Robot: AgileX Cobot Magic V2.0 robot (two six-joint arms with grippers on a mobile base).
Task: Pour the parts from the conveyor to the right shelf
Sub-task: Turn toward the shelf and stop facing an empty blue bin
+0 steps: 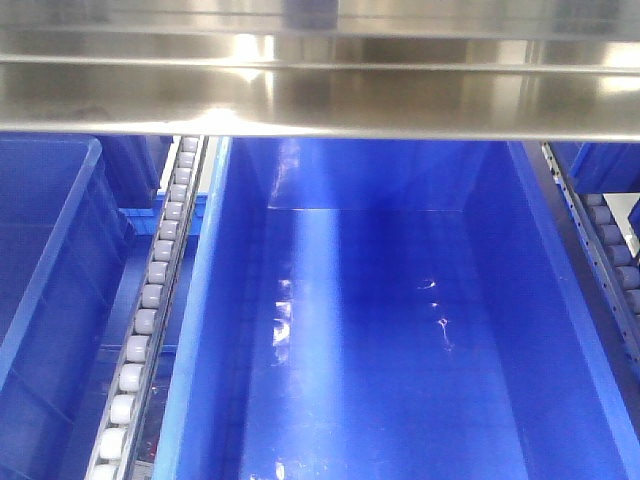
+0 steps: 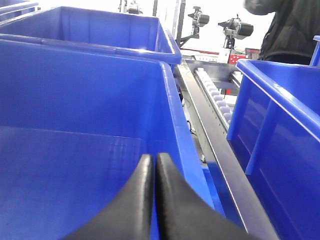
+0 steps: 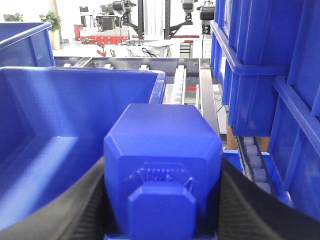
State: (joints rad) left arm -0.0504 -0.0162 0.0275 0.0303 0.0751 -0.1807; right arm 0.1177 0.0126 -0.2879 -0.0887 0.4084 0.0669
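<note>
Our right gripper (image 3: 162, 200) holds the small, hard, light-looking blue plastic block (image 3: 162, 170) by its flat sides over the big blue bin (image 3: 75, 115), while our left gripper (image 2: 154, 200) is closed on nothing.

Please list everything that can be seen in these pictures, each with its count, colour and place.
blue part: one, bright blue, held between the right fingers over a bin.
blue bins: several, deep blue, on the shelf; the one below the front camera looks empty.
shelf rail: one, shiny steel, across the top of the front view.
rollers: rows, white, in steel tracks between the bins.
person: one, dark clothing, far right background of the left wrist view.
left gripper: black fingers closed together, nothing held, over a bin.
right gripper: black fingers, closed on the blue part.
</note>
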